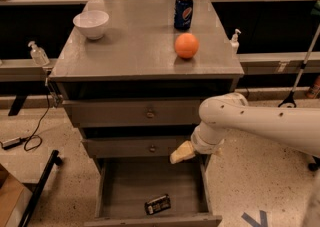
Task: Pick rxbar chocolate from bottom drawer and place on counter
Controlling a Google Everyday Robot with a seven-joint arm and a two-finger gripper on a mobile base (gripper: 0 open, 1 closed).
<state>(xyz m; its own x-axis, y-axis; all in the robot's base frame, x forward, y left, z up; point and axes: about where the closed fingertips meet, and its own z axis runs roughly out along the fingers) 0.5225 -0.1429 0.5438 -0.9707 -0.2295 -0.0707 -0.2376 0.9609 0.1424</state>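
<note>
The rxbar chocolate [157, 204], a small black bar with pale lettering, lies flat near the front of the open bottom drawer [130, 183]. The counter [135, 46] is the grey cabinet top above the drawers. My gripper [181, 153] hangs from the white arm at the right, over the drawer's back right corner, just in front of the middle drawer. It is above the bar and to its right, apart from it. Only its pale tip shows.
On the counter stand a white bowl [91, 23] at back left, a blue soda can [183, 12] at the back and an orange [186, 46] in front of it. Small bottles [39, 54] stand on side rails. A black pole [40, 186] lies on the floor at left.
</note>
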